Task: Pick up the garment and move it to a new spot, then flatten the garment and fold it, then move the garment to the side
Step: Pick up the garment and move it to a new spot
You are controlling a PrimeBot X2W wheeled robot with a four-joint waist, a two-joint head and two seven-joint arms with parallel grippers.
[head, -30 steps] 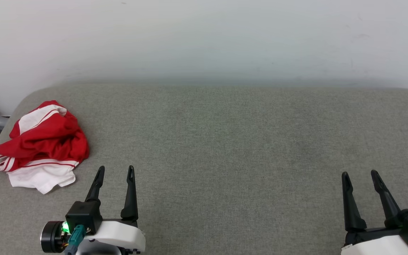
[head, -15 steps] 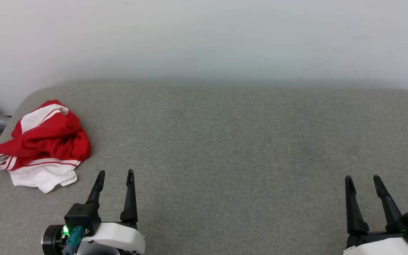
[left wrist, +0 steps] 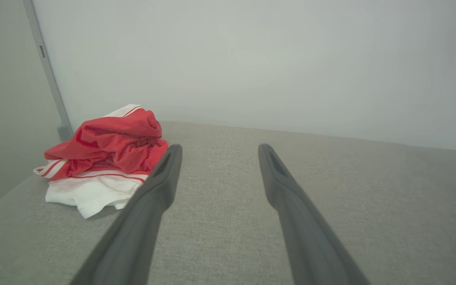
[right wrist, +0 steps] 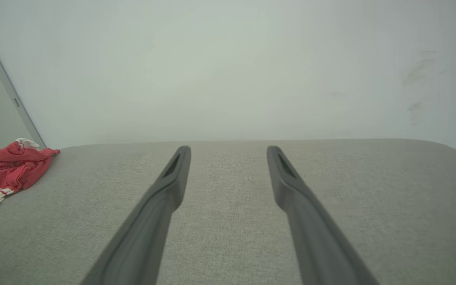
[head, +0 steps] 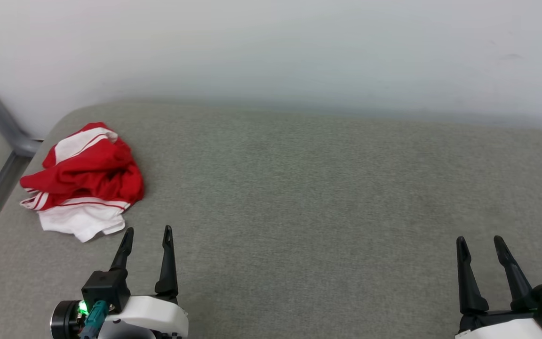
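Lying crumpled by a grey metal bar (head: pixel 0 121) on the grey fabric cushion (head: pixel 299 188), the red T-shirt with white sleeves (head: pixel 87 176) is just ahead-left of the left gripper (head: pixel 148 230); it and the right gripper (head: pixel 479 240) are spread, empty

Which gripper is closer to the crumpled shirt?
The left gripper: its open fingers end close beside the white edge of the garment. The right gripper, also open, sits far off across the grey fabric surface.
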